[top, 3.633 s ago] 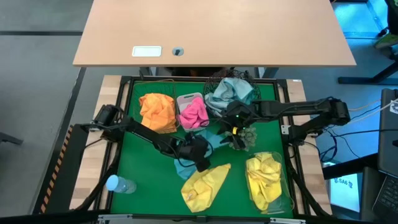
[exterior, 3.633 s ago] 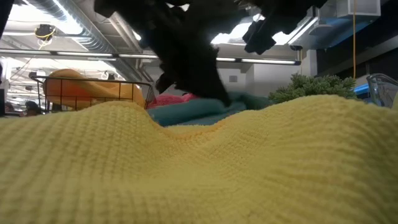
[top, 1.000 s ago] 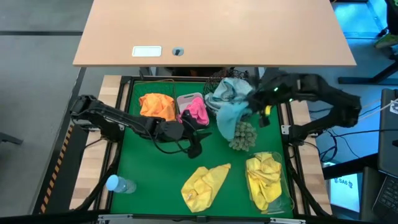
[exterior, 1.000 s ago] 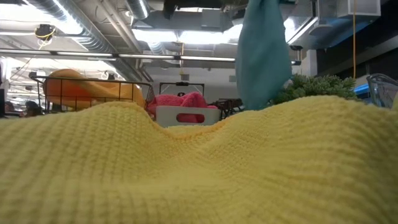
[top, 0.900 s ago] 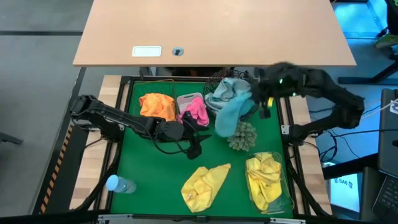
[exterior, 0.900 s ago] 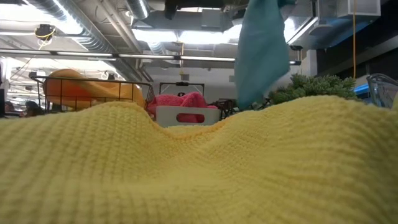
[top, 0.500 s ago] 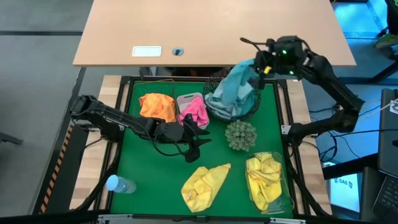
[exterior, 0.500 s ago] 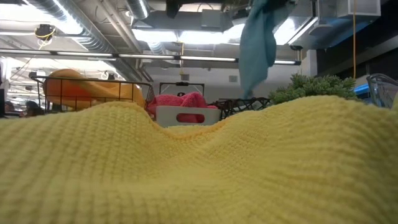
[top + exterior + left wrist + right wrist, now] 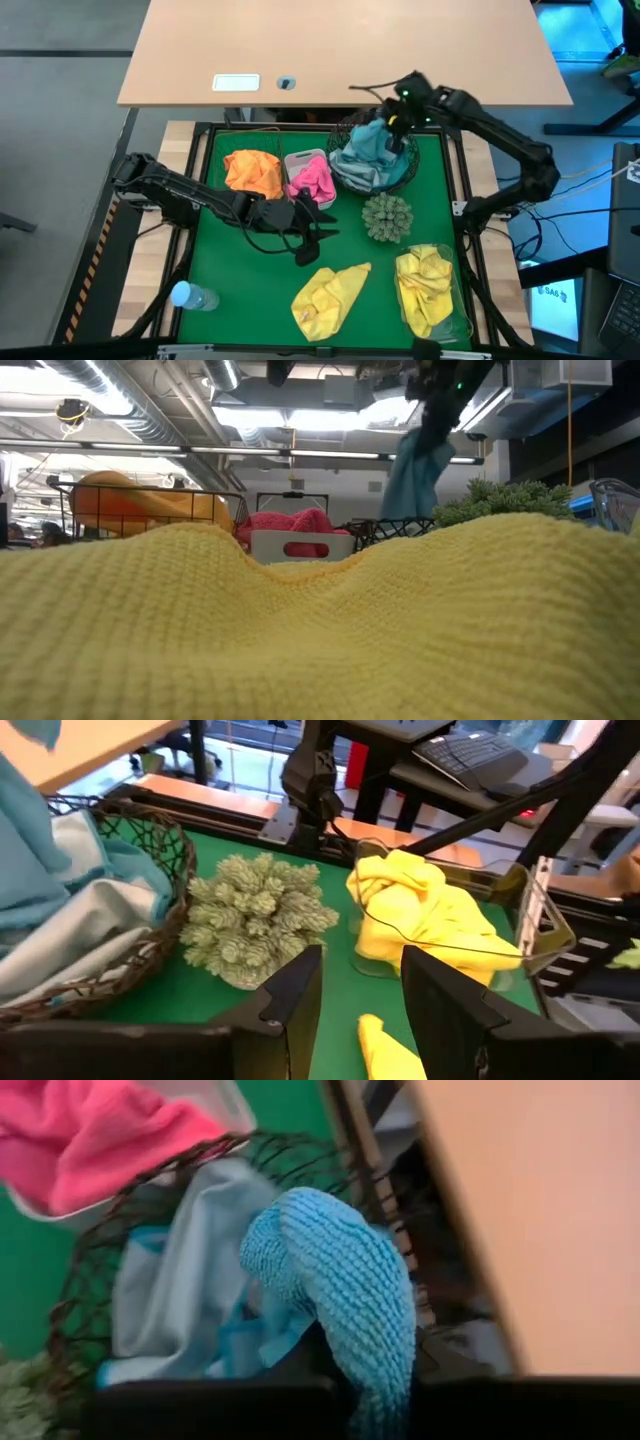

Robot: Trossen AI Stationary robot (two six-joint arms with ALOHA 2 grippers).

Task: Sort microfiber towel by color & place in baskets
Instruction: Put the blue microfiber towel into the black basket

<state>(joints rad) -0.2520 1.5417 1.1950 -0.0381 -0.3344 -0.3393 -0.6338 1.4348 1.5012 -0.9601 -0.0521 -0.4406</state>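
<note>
Blue towel (image 9: 412,478) hangs vertical from right end effector (image 9: 393,121) over round basket (image 9: 404,172).

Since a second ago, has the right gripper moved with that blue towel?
Yes. The right gripper has carried the blue towel away from the spiky ball plant to above the round black wire-mesh basket.
</note>
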